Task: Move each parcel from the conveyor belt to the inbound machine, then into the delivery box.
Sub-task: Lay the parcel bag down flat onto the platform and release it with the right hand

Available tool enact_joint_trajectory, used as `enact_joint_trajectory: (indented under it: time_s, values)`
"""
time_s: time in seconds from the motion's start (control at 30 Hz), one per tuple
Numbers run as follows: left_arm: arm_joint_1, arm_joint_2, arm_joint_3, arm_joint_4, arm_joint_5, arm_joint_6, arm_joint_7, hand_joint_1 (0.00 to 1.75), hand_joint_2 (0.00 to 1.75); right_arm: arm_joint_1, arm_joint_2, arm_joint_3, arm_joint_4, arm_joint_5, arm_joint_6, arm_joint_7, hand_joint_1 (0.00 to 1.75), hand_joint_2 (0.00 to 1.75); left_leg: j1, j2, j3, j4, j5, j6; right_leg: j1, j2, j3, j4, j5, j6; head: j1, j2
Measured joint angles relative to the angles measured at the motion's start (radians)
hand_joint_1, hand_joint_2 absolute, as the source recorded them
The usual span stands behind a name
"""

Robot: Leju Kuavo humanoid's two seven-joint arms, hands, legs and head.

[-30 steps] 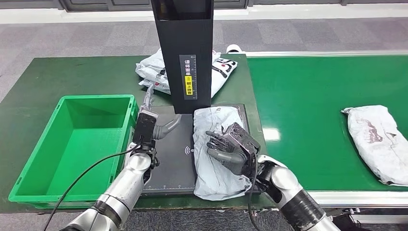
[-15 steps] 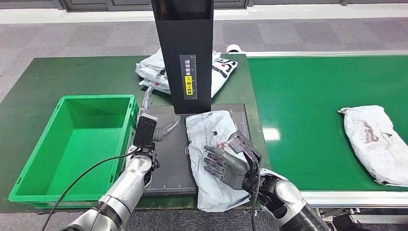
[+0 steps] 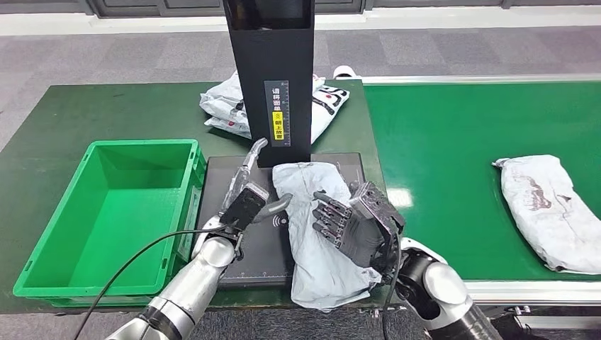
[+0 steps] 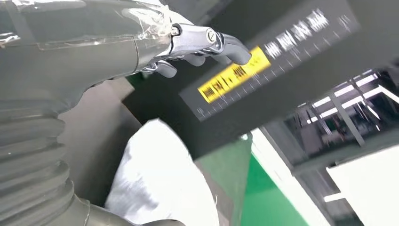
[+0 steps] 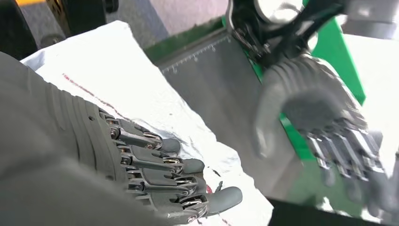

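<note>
White parcel (image 3: pixel 315 227) lies lengthwise on the dark plate of the inbound machine (image 3: pixel 248 244), its far end near the base of the black upright column (image 3: pixel 273 78) and its near end overhanging the plate's front edge; the right hand (image 3: pixel 351 227) hovers above the parcel's right side, fingers partly curled. Left hand (image 3: pixel 248 191) hovers over bare plate just left of the parcel, fingers spread, holding nothing. Green delivery box (image 3: pixel 49 244) sits against the plate's left edge, and a second parcel (image 3: pixel 542 209) lies well apart on the conveyor belt (image 3: pixel 446 142).
</note>
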Motion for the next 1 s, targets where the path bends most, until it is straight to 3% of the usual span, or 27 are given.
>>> enact_joint_trajectory:
  time_s: [0.2, 0.43, 0.6, 1.0]
  values:
    - [0.002, 0.0, -0.039, -0.019, -0.049, -0.051, 0.005, 0.0, 1.75, -0.011, 0.0, -0.054, -0.014, 0.052, 0.022, 0.014, 0.0, 0.0, 0.0, 0.0, 0.0, 0.0, 0.0, 0.0, 0.0, 0.0, 0.0, 0.0, 0.0, 0.0, 0.0, 0.0]
    - [0.014, 0.0, -0.123, -0.062, -0.131, -0.195, 0.016, 0.0, 1.75, -0.021, 0.0, -0.096, 0.015, 0.142, 0.066, 0.05, 0.0, 0.0, 0.0, -0.001, -0.001, 0.0, 0.0, 0.0, 0.0, 0.0, 0.0, 0.0, 0.0, 0.0, 0.0, 0.0]
    - [0.01, -0.015, -0.164, -0.078, -0.134, -0.246, 0.022, 0.0, 1.75, -0.083, 0.009, -0.107, 0.101, 0.146, 0.084, 0.082, 0.0, 0.0, 0.0, -0.001, 0.0, 0.0, 0.0, 0.001, 0.0, -0.001, 0.0, 0.0, 0.0, 0.0, 0.0, 0.0]
    - [-0.073, -0.095, -0.161, 0.0, 0.058, -0.16, 0.062, 0.0, 1.75, -0.119, 0.071, -0.068, 0.236, 0.142, 0.081, 0.115, 0.0, 0.0, 0.0, -0.001, -0.001, 0.0, 0.001, 0.001, 0.0, -0.001, 0.0, 0.0, 0.0, 0.0, 0.0, 0.0]
